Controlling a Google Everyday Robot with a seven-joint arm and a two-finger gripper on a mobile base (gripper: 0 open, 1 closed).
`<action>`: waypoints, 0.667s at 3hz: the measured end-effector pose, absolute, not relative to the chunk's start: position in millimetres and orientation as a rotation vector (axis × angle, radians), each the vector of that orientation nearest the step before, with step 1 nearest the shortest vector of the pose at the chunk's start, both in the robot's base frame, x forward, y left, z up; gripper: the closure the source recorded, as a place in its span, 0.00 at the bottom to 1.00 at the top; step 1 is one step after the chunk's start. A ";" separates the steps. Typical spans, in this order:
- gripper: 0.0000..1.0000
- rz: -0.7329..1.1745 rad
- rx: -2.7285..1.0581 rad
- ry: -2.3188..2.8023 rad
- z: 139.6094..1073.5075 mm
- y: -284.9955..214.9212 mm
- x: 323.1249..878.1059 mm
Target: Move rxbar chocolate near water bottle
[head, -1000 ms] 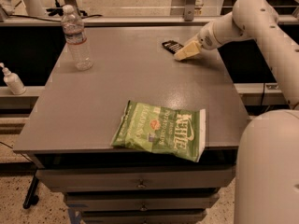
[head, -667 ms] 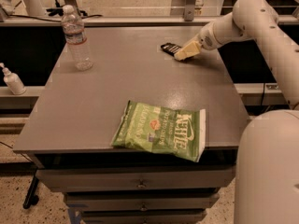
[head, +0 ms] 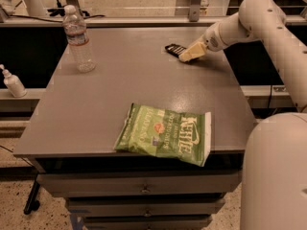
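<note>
The white jointed arm (head: 261,13) enters from 2 o'clock, bends at a rounded elbow near the top right corner, and slants down and leftward over the far right part of the flat grey table top (head: 120,90). Its pale cream gripper (head: 191,54) sits low at the surface at about 1 o'clock on the table, touching the right end of the small flat black rxbar chocolate (head: 173,49). Whether the gripper is clamped on the bar or only resting against it cannot be told.

The bar lies flat near the far edge, well apart from the tall clear ribbed water bottle (head: 77,40), which stands upright at 11 o'clock near the far left corner. The grey surface between the two is bare. The large green chip bag (head: 165,134) lies flat at 6 o'clock, with its lower right corner just over the near edge.

The gripper covers the bar's right end, and the bar's lettering is unreadable. The robot's white body (head: 273,171) hides the table's near right corner. A small white pump bottle (head: 13,83) stands off the table on a ledge at 9 o'clock.
</note>
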State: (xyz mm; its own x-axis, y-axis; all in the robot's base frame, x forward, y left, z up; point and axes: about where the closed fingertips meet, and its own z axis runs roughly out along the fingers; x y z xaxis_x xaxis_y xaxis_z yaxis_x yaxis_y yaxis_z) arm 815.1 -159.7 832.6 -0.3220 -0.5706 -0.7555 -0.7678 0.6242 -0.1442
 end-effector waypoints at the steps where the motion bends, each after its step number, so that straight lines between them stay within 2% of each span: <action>1: 1.00 0.305 -1.049 2.027 832.7 -159.7 815.1; 2: 1.00 0.305 -1.049 2.027 832.8 -159.7 815.1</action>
State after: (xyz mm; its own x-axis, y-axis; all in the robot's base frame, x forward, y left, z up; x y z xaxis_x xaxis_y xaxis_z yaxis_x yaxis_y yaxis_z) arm 815.1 -159.7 832.8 -0.3217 -0.5705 -0.7557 -0.7679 0.6241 -0.1443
